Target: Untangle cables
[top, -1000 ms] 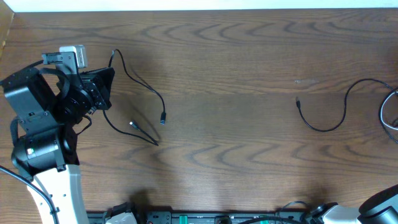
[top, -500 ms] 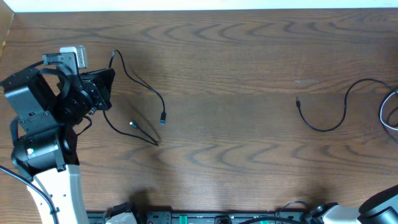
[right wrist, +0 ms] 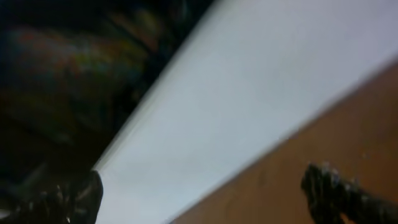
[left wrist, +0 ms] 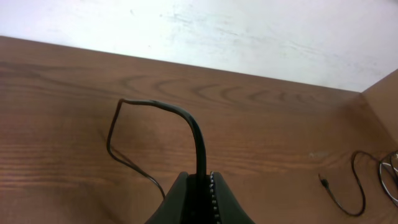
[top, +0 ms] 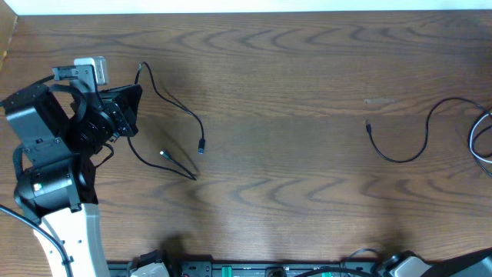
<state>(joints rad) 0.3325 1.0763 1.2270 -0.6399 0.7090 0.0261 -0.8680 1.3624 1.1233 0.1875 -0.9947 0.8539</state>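
Cables lie in two places on the wooden table. One black cable is at the left. Well apart at the right is a second black cable, with a whitish cable looping at the table's edge.

The overhead view shows the left-hand cable's run, curving away from the left gripper to loose plug ends on the wood, but it does not show how the jaws stand. The left wrist view does: the jaws are together, pinching the black cable, which arches up and over from between them. Far to its right this view also catches the second black cable.

The right gripper appears only in its own blurred wrist view, jaws wide apart with nothing between them.

Compared with a second ago, the cables and the left arm are unchanged. The dark bulk of the right arm at the overhead's bottom right corner has shifted lower.
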